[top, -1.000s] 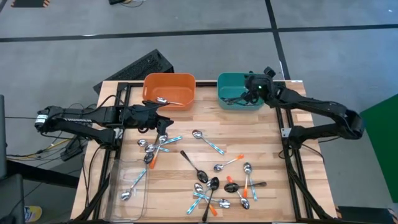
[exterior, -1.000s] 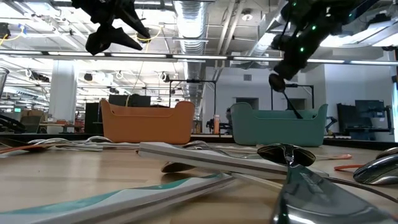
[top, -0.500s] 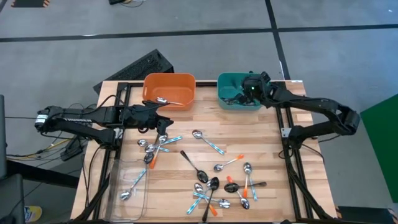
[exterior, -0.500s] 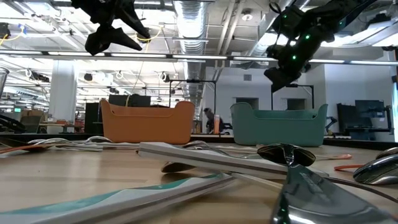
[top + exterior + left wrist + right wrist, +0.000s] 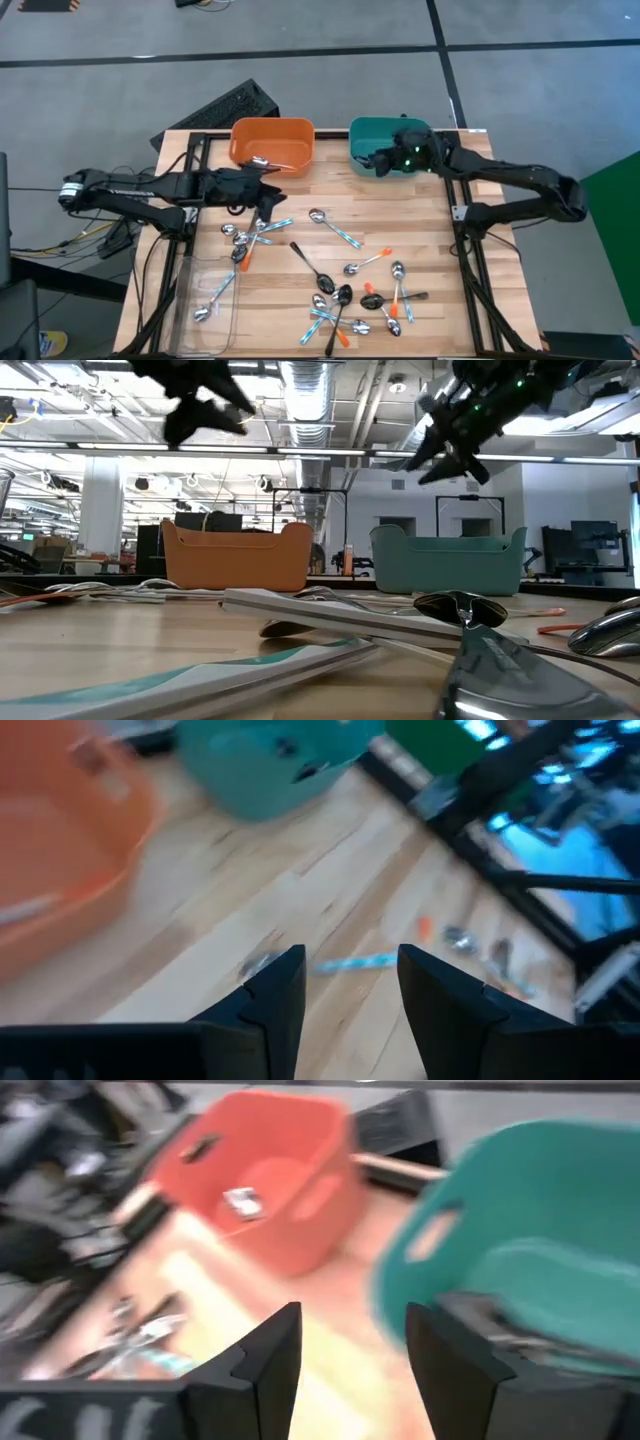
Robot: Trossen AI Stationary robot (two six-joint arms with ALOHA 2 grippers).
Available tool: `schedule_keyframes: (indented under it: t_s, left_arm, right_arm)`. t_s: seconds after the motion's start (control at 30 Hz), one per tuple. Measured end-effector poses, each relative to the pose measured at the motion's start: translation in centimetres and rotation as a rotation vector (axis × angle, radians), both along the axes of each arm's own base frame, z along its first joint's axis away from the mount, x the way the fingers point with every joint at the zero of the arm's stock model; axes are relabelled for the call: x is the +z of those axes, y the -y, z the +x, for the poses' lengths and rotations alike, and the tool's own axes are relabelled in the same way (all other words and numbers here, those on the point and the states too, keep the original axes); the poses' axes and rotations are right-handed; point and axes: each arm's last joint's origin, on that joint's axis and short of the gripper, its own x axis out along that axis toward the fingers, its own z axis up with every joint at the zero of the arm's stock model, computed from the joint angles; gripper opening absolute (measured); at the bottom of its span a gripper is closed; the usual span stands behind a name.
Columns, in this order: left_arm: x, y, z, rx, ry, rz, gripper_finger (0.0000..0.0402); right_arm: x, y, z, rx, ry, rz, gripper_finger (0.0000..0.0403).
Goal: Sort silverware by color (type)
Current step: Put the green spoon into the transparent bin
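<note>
Overhead, right gripper [image 5: 383,163] hangs empty above unlabelled teal bin [image 5: 370,140].

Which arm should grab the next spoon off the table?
Probably right. The left pincer is open and empty high above the spoon cluster at the table's left. The right pincer, also open and empty, hangs over the teal bin, already moving toward the loose spoons.
</note>
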Motion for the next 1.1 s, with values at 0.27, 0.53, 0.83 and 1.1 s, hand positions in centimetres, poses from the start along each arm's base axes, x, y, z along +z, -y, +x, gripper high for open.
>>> schedule_keyframes:
  t_s: [0.27,0.53,0.83,1.1]
  left_arm:
    - [0.4,1.7,3.4,-0.215,0.181,0.141,0.0146]
    - [0.4,2.8,3.7,-0.351,0.194,0.193,0.0146]
    - [0.5,3.4,3.6,-0.445,0.194,0.292,0.0146]
    - [1.6,2.9,2.1,-0.316,0.211,0.209,0.0148]
  right_arm:
    - [0.3,-6.5,2.0,0.260,0.050,0.059,0.0187]
    - [-1.3,-12.6,2.4,0.294,-0.037,0.159,0.0166]
    - [-4.7,-17.3,4.1,0.281,-0.126,0.117,0.0153]
    - [-8.5,-16.7,8.0,0.247,-0.228,0.004,0.0153]
